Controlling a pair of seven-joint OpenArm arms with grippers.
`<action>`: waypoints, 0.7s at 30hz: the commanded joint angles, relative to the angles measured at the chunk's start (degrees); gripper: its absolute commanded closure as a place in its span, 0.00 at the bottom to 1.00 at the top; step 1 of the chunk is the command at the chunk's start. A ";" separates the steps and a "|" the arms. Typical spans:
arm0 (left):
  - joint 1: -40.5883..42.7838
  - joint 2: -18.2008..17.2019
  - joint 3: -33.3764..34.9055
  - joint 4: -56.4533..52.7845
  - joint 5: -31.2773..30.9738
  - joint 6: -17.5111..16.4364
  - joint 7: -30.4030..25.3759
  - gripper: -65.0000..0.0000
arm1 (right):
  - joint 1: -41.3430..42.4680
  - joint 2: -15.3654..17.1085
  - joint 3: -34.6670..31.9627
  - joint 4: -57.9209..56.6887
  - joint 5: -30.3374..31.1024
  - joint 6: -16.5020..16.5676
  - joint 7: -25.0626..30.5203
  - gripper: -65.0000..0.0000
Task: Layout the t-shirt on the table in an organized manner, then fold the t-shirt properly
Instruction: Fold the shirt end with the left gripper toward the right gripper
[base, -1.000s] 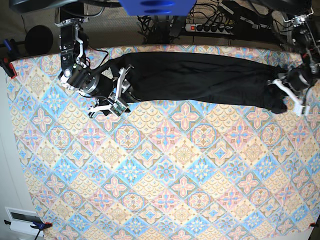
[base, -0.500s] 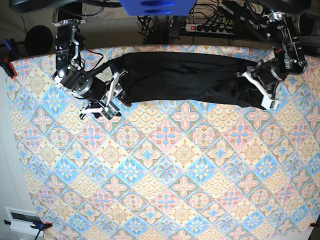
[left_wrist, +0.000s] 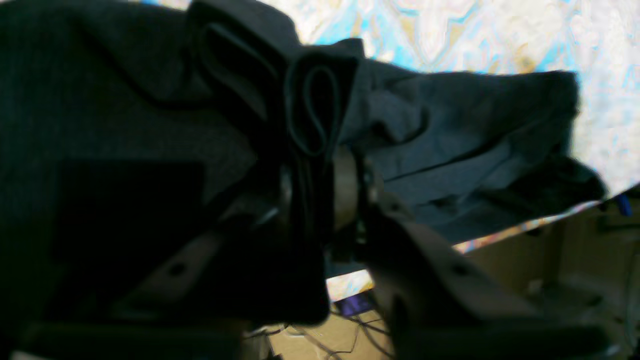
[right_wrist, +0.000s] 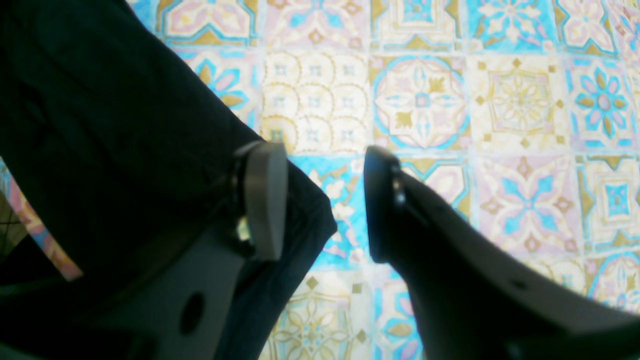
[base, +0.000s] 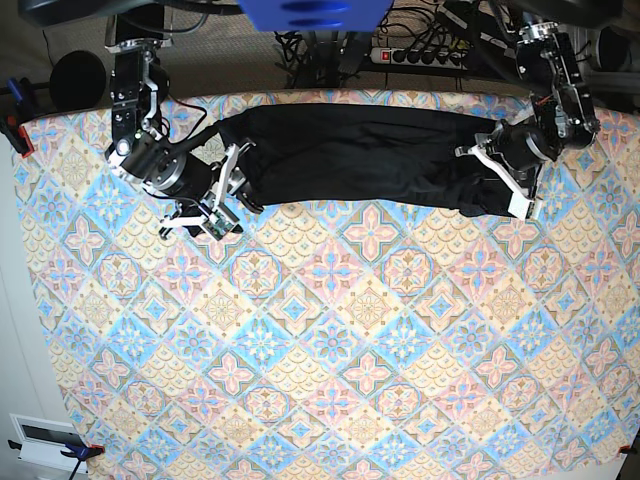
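Observation:
The black t-shirt (base: 370, 155) lies as a long band along the far side of the table (base: 330, 340). At its right end my left gripper (base: 500, 180) is shut on a bunched fold. In the left wrist view that looped fold (left_wrist: 312, 110) stands up between the fingers of the left gripper (left_wrist: 315, 185), with more t-shirt (left_wrist: 450, 125) spread behind it. My right gripper (base: 232, 190) is open at the shirt's left end. In the right wrist view the right gripper (right_wrist: 320, 200) has one finger over the t-shirt's corner (right_wrist: 100, 125) and bare table (right_wrist: 500, 100) in the gap.
A power strip (base: 420, 55) and cables lie behind the table's far edge. A black round object (base: 78, 80) and clamps (base: 15, 130) sit at the far left corner. A white device (base: 45, 440) is at the near left. The table edge (left_wrist: 525, 227) drops off near my left gripper.
My left gripper has carried the shirt's right end leftward, away from the right table edge, bunching it there. The right gripper shifted slightly left and stayed open.

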 joint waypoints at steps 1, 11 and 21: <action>-0.48 -1.71 -0.21 1.11 -3.80 -0.33 0.93 0.71 | 0.58 0.25 0.15 0.99 0.92 0.08 1.23 0.64; -0.48 -9.53 -7.51 -0.56 -19.10 -0.33 2.77 0.55 | -0.74 0.34 0.33 0.99 0.92 0.08 0.53 0.63; -0.74 -11.90 -14.72 -8.91 -8.72 -0.33 2.33 0.55 | -3.12 0.34 4.11 0.72 1.09 0.08 -6.86 0.63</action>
